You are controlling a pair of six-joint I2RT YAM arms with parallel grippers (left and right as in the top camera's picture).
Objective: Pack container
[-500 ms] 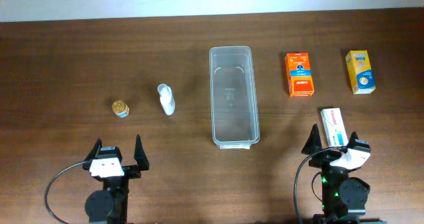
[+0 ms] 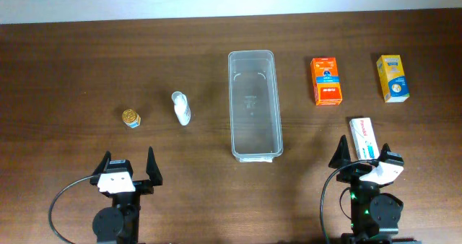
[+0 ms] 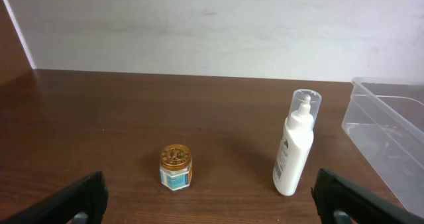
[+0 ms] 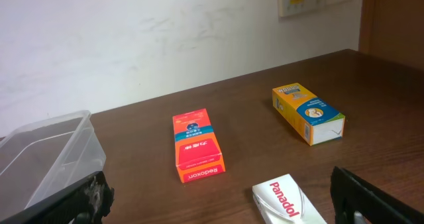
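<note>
Overhead view: the clear container (image 2: 253,103) lies lengthwise at mid-bench, empty, with nothing packed yet. The left claw (image 2: 128,159) and right claw (image 2: 361,152) hang at the near edge, both spread wide and holding nothing.

Hazards, as judged:
- The Panadol box (image 2: 363,136) has its near end right at the right claw's fingers in the overhead view. A careless descent may strike or skew it before any grip is made. Clearance in height cannot be told.
- The container is narrow and probably light. A Redoxon box (image 2: 326,81) or the yellow box (image 2: 393,78) brought in crosswise may catch the rim and shove the bin.
- The white bottle (image 2: 181,108) is rounded and may roll or squirt out under a pinch.
- The gold-lidded jar (image 2: 131,118) is small, so an off-centre closure may knock it away.
</note>
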